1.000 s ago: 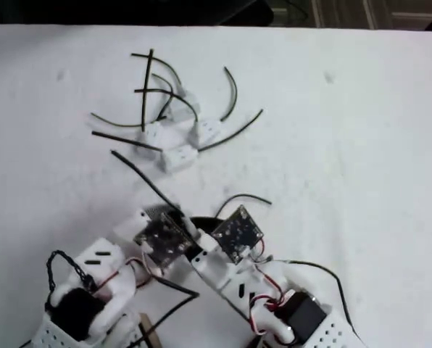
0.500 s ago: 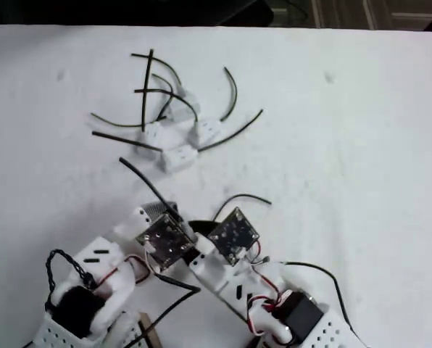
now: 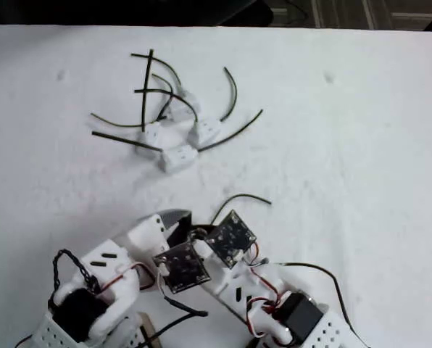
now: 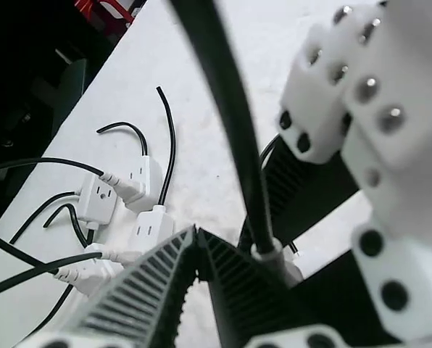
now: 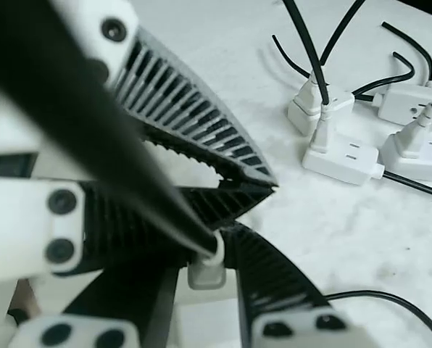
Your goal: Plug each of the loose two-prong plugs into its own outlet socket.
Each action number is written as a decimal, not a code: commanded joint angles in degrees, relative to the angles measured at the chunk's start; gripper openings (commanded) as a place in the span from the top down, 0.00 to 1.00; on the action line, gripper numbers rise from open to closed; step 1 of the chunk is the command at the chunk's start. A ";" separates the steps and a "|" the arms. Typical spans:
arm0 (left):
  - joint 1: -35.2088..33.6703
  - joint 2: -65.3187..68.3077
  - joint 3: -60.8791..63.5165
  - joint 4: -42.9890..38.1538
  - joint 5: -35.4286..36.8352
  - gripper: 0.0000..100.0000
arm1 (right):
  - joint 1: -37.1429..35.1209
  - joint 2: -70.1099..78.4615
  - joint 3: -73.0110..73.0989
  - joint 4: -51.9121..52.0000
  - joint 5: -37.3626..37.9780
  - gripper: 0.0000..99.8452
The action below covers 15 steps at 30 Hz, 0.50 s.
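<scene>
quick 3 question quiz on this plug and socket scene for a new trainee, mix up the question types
1. True or false: the right gripper is closed on a white plug.
2. Multiple choice: in the high view, the outlet sockets lie A) touching the grippers B) apart from both grippers, farther up the table C) in a gripper's hold.
3. Fill in: the left gripper has its fingertips ___ (touching / wide apart).

Key: 1 true; 2 B; 3 touching.
</scene>
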 commanded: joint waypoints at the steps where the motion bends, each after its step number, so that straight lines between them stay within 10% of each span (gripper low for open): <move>1: 2.51 0.04 -2.55 0.00 0.09 0.98 | 1.27 -0.75 -2.46 -0.22 -0.35 0.98; 9: -10.24 0.13 -9.14 1.05 2.90 0.97 | 18.95 -0.75 -6.15 1.36 -0.44 0.98; 15: -12.09 0.48 -8.44 5.36 6.86 0.78 | 32.13 -0.75 -6.86 1.27 0.00 0.98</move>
